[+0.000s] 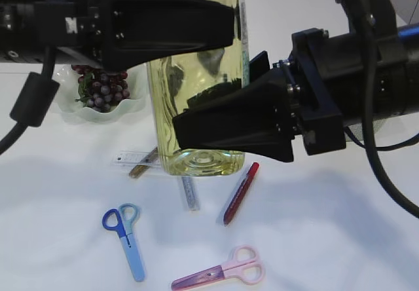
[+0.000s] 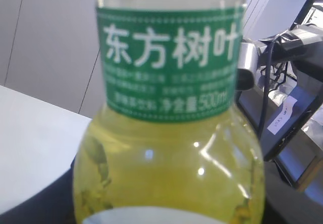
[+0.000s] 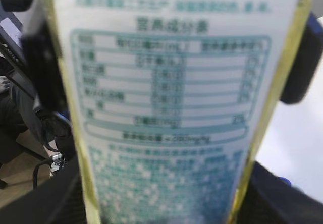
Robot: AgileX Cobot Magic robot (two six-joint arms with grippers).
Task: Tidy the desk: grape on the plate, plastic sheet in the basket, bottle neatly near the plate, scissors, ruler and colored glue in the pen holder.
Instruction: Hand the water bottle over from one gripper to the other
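Between both pincers (image 1: pixel 200 75) stands the bottle (image 1: pixel 196 75), upright, clamped left and right, plate (image 1: pixel 98 107) just leftward.

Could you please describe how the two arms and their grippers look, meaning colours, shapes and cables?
Both arms are matte black. The left gripper has a broad, wedge-shaped black finger, and a thick black cable loops down beside its boxy wrist. The right gripper has the same tapering black shape, with small silver screws at its base. Black cables hang behind it, and a blue band marks the arm.
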